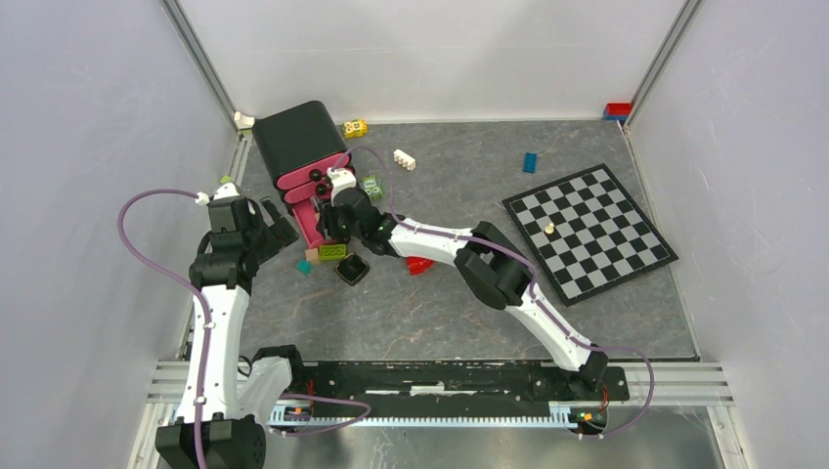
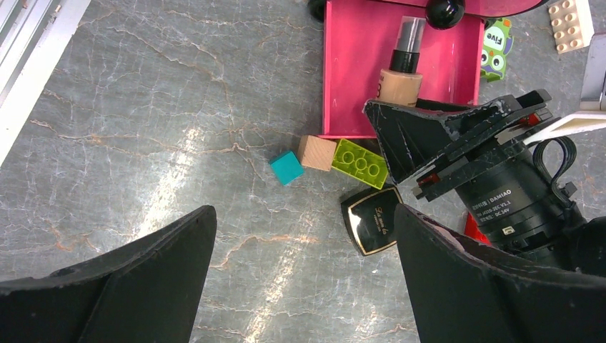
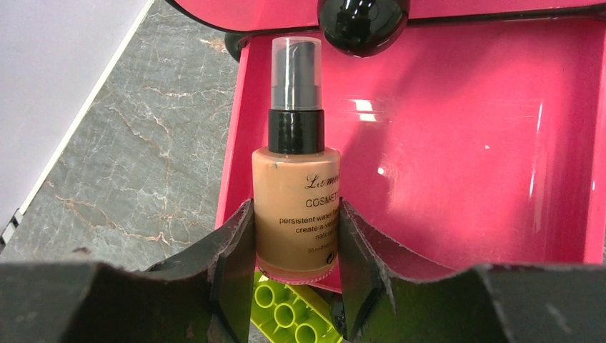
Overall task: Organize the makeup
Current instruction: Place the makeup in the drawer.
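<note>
A grey marbled table (image 1: 440,313) sits between plain white walls. The right gripper (image 3: 295,239) is clamped on the bottle (image 3: 296,193), one finger pressed to each side of its lower body, at the front lip of the open pink drawer (image 3: 464,157).

There is one bottle. It has a round beige body with dark print, a black collar, and a clear cap over a black pump. It points cap-first toward the back of the drawer, with its base at the drawer's front wall. I cannot tell whether it rests on the drawer floor or is held just above it. One black knob (image 3: 363,21) shows just past the cap, behind the drawer.

Just in front of the drawer lie one lime brick (image 2: 361,162), one wooden cube (image 2: 316,152) and one teal cube (image 2: 287,166), side by side. Beyond the brick, still in front of the drawer, lies one compact (image 2: 371,218). It is square, black and closed, with a gold line round its edge and gold script on the lid.

The left gripper (image 2: 304,214) hangs over the table in front of the drawer and to its left, jaws spread wide with nothing between them.

The drawer sticks out of a black cabinet (image 1: 293,137). One red piece (image 1: 420,264) lies to the right of the drawer. One chessboard (image 1: 589,233) lies well apart from it, also to the right.
</note>
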Available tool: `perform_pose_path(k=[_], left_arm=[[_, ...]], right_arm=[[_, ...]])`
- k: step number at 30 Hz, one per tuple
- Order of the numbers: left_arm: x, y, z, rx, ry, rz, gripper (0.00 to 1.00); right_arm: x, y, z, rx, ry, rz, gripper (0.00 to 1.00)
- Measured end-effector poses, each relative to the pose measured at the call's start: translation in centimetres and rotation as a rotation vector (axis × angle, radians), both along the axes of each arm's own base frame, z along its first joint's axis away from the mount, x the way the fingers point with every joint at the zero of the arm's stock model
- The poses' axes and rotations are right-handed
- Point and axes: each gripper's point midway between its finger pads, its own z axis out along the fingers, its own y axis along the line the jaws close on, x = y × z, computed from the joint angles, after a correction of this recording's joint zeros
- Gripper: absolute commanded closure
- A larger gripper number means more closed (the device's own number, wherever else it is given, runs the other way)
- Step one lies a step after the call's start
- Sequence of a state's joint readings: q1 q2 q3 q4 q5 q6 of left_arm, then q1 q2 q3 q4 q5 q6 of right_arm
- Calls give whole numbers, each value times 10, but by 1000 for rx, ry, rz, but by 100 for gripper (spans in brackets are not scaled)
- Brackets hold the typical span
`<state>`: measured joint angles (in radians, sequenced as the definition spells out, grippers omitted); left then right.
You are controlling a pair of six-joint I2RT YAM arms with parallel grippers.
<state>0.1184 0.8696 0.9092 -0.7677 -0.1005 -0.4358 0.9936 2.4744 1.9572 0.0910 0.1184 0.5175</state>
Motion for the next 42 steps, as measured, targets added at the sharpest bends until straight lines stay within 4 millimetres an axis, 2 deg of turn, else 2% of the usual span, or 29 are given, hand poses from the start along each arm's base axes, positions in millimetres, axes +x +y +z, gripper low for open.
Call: perform_pose_path(k=[13,21,35,42], left_arm=[[0,0,0,0,0,0,0],[0,0,0,0,0,0,0],[0,0,0,0,-2,0,0],[0,0,0,0,-2,0,0]], right_arm=[[15,0,-2,67,45,31,66],[20,-1,-3,79,49,40,45],[25,-7,-8,69,57,37,43],[25,-7,-6,79,5,63,42]])
